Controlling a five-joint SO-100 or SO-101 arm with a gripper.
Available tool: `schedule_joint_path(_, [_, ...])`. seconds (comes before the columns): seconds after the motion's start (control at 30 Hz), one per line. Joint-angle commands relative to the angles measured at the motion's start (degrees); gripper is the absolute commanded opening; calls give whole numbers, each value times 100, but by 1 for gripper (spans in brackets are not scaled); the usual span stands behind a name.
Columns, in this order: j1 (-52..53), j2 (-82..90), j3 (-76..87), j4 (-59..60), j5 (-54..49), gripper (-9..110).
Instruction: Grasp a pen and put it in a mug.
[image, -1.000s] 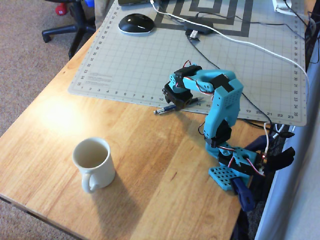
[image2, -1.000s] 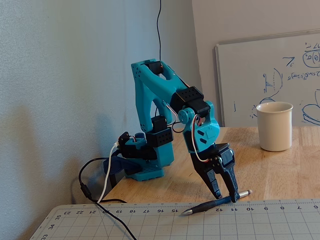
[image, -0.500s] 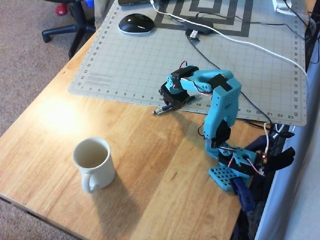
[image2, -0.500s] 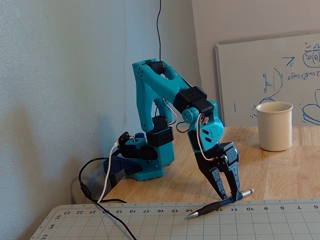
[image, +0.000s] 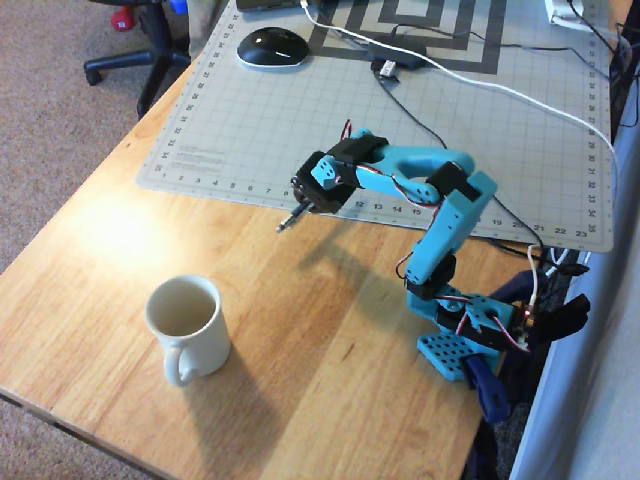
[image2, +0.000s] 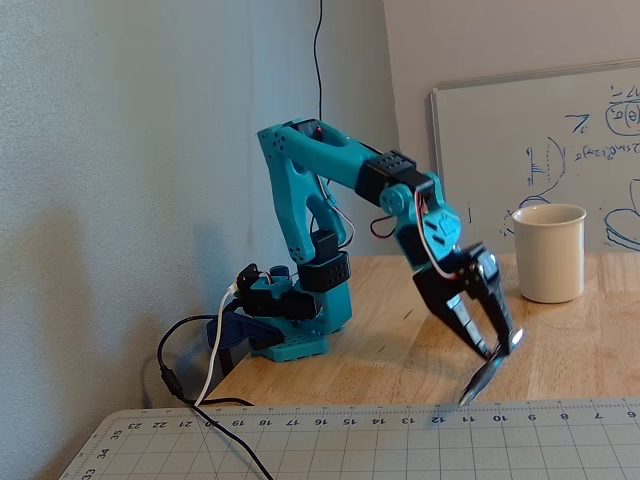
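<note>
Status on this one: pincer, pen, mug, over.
Pincer shut on pen, pen off the table, tip hanging down. Mug upright and empty, well apart from the arm. Bare wood between them, nothing in the way.

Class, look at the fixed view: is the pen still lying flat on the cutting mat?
No: the pen hangs tilted in the tool, its tip clear of the cutting mat.

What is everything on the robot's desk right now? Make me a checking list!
Surface: wooden table, grey cutting mat at the far side.
Job's things: pen lifted off the table, tilted; mug upright, empty.
Clutter: computer mouse on the mat.
Gripper: gripper shut on the pen.
Cables: white cable and black cable across the mat.
Surroundings: whiteboard, office chair, carpet.
</note>
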Motion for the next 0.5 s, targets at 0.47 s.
schedule_joint_path(0.47, [-2241,2320,-123,-1828,3199,0])
